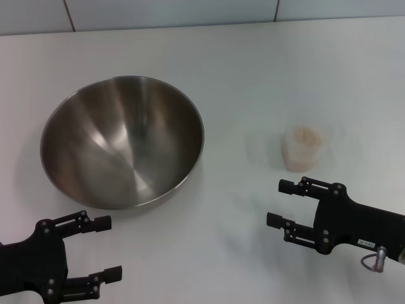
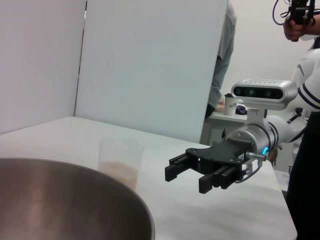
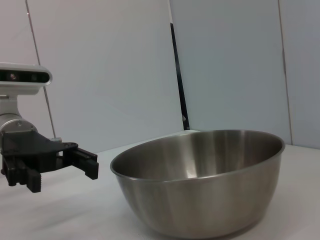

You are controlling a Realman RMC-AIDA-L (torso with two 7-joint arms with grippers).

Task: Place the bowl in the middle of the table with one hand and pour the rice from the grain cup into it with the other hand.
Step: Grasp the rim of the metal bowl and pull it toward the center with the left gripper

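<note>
The steel bowl (image 1: 123,139) stands upright and empty on the left half of the white table (image 1: 253,63). The clear grain cup (image 1: 302,148) stands upright to its right, with rice (image 1: 306,134) inside. My left gripper (image 1: 109,248) is open and empty, near the front edge just in front of the bowl. My right gripper (image 1: 279,202) is open and empty, just in front of the cup and not touching it. The left wrist view shows the bowl's rim (image 2: 75,172), the cup (image 2: 120,160) and the right gripper (image 2: 187,179). The right wrist view shows the bowl (image 3: 200,190) and the left gripper (image 3: 60,175).
A pale tiled wall (image 1: 190,11) borders the table's far edge. White panels (image 2: 150,65) stand around the table. A person (image 2: 305,30) stands beyond the table's right side.
</note>
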